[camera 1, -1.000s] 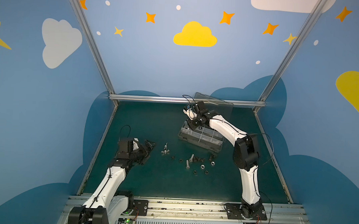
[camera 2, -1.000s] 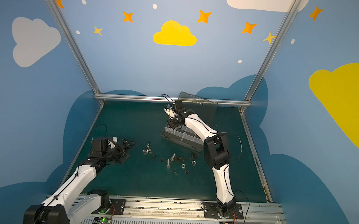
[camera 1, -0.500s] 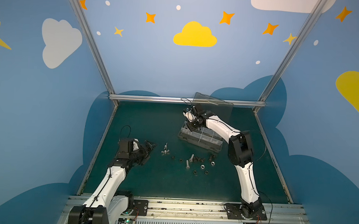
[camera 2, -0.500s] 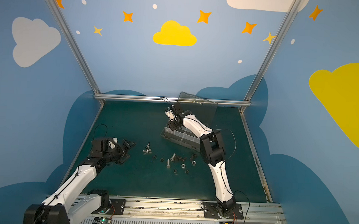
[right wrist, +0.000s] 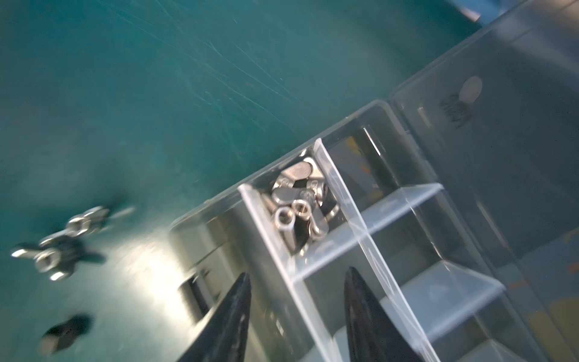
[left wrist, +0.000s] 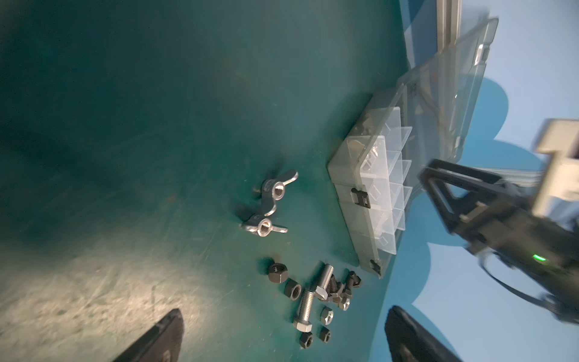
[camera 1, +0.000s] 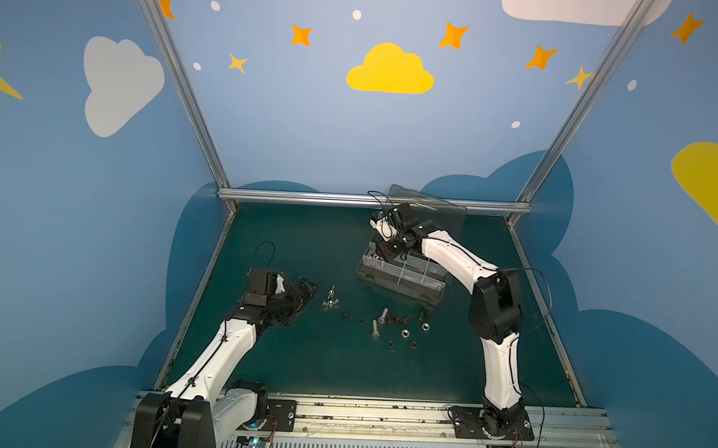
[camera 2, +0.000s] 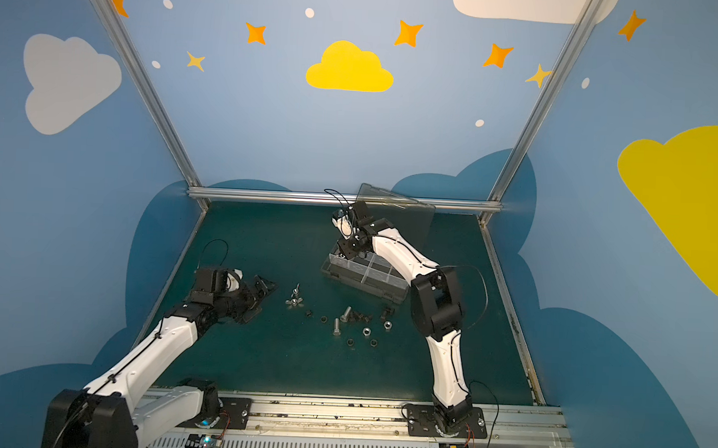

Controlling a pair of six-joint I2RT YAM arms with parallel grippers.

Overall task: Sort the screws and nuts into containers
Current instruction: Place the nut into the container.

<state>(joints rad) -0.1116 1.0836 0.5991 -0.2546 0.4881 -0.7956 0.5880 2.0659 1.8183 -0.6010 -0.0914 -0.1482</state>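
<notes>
**Right gripper open over the box; loose fasteners on the mat**

Your right gripper (right wrist: pixel 297 275) hangs over the organizer box (camera 1: pixel 400 281), at the end nearest the left arm. Its jaws stand apart with nothing between them. Just past its fingertips (right wrist: pixel 246 282), the end compartment of the middle row holds a small heap of sorted wing nuts (right wrist: pixel 297 203), silver and piled on one another. The lid (camera 1: pixel 441 214) stands raised along the far side of the box.

Your left gripper (camera 1: pixel 302 299) sits low over the green mat (camera 1: pixel 301 364), well apart from the box. Its jaws are spread wide and hold nothing. Near it, toward the box, you have two loose wing nuts (left wrist: pixel 277 190) on the mat, close together; whether they touch you cannot tell.

The rest lies in a loose cluster on the mat in front of the box. Two silver hex bolts (left wrist: pixel 305 308) lie on their sides. One of them rests against a clump of short black screws (left wrist: pixel 352 280). Black nuts (left wrist: pixel 277 272) and silver nuts (camera 1: pixel 405 332) are scattered around them, none inside the box.
</notes>
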